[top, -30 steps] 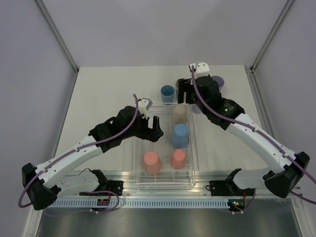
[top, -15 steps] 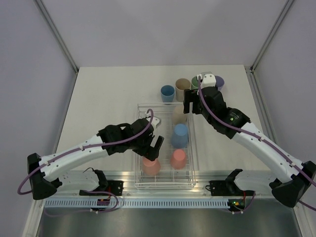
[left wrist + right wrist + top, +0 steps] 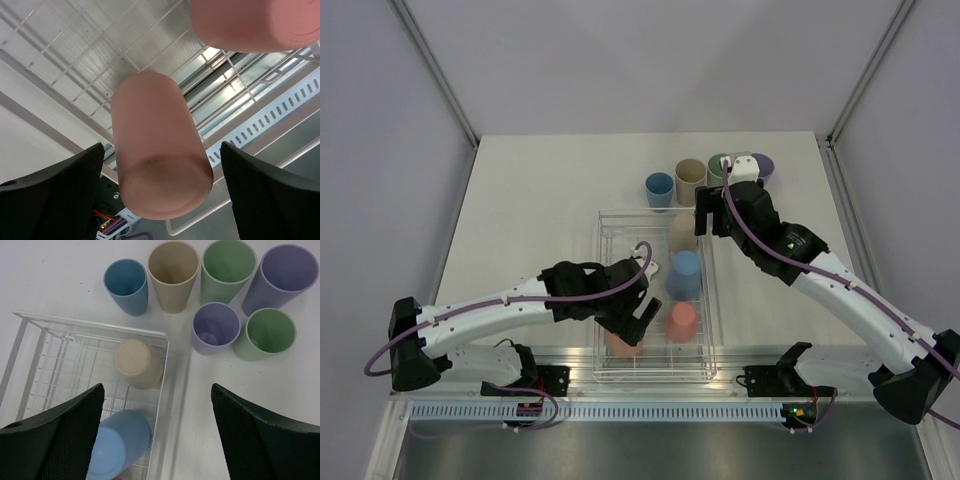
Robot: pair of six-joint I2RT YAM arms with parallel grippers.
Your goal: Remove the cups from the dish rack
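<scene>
dish rack (image 3: 650,212): clear tray on the table (image 3: 520,200), and my reference point for everything below. I count four cups in it, all bottom-up.

left gripper (image 3: 161,150): down in the rack's near-left corner. The fingers (image 3: 55,195) are spread wide.

near-left pink cup (image 3: 157,170): upside down on the rack's grid, right between the left fingers. I see a gap on both sides, so neither pad is touching it and nothing is gripped.

second pink cup (image 3: 255,22): also upside down, one slot to the right along the rack's near row. It's outside the left fingers.

right gripper (image 3: 157,390): hanging over the rack's far-right corner. Its fingers (image 3: 50,440) are wide apart and hold nothing.

beige cup (image 3: 137,362): upside down in the rack's far-right corner, just inside the rim. From the wrist view it's under the gap between the right fingers, closer to the left one, and it's clear of both.

blue cup (image 3: 120,442): upside down in the rack, one slot nearer than the beige cup. It's partly hidden behind the right gripper's left finger.

unloaded cups (image 3: 228,270): six of them upright on the table past the rack's far edge, bunched around its far-right corner. They're blue, beige, two green and two purple, and all are well clear of both grippers.
</scene>
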